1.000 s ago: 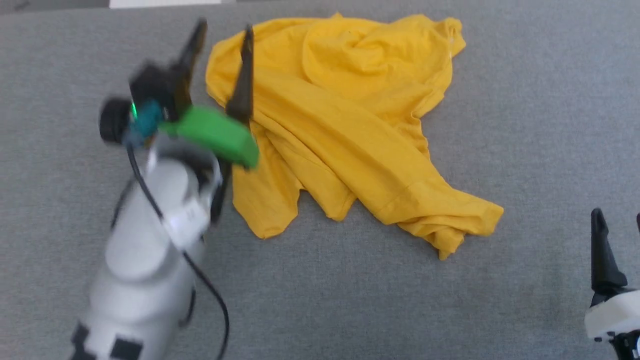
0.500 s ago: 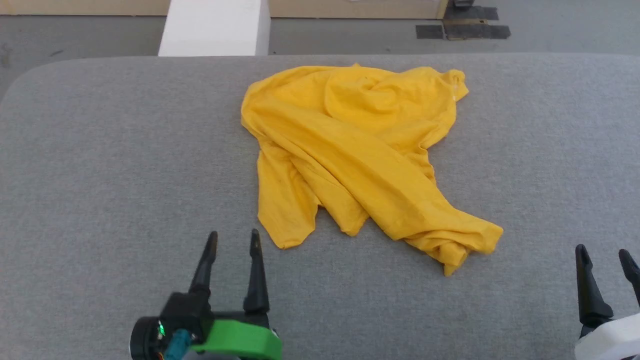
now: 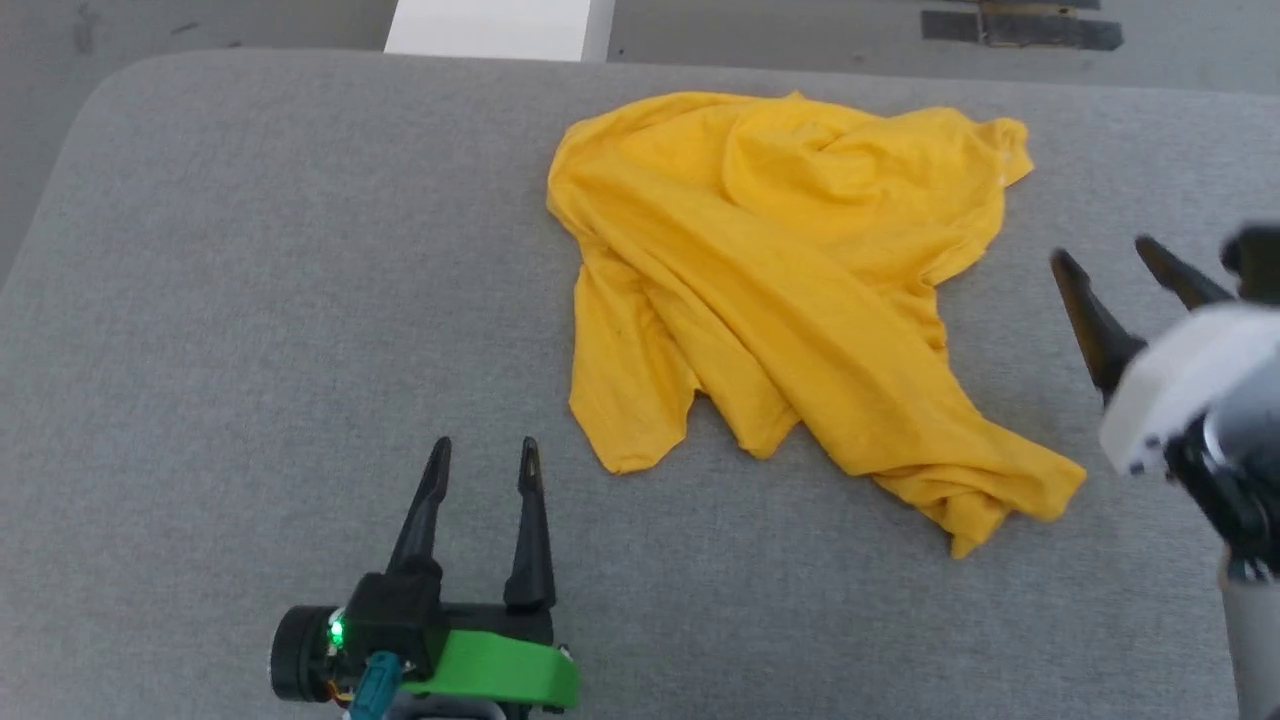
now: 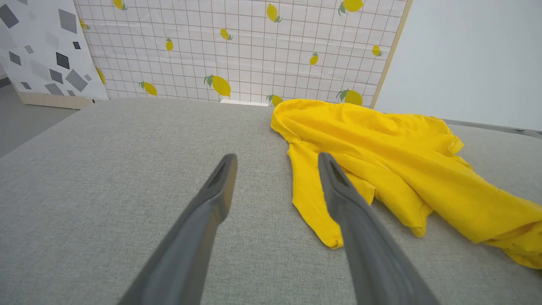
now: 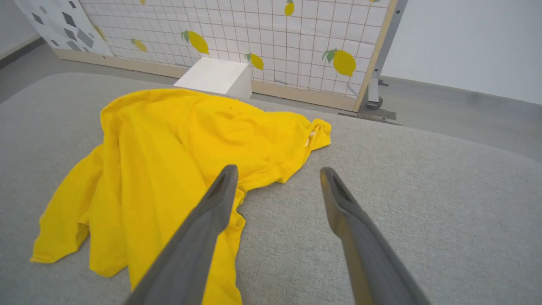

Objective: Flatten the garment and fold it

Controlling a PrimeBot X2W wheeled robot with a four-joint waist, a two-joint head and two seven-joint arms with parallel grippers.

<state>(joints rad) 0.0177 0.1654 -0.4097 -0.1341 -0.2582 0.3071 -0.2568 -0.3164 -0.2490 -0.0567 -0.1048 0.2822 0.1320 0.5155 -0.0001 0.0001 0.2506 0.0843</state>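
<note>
Yellow garment (image 3: 790,290) crumpled on grey fabric surface (image 3: 250,300).
My left gripper (image 3: 484,447) and right gripper (image 3: 1102,250) gape empty; I'd pinch opposite hem corners, then spread.

Wide grey fabric-covered work surface (image 3: 200,300), rounded far corners. Beyond its far edge: white rectangular block (image 5: 216,76) on grey floor (image 5: 444,110). Behind, white grid-patterned panel with lemon print (image 4: 254,42), pale wooden frame; plain white wall (image 4: 465,55) beside it. Even light.

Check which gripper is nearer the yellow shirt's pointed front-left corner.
Left. The left gripper sits just left of that corner of the yellow shirt, jaws open; the right gripper is out past the shirt's right edge.
</note>
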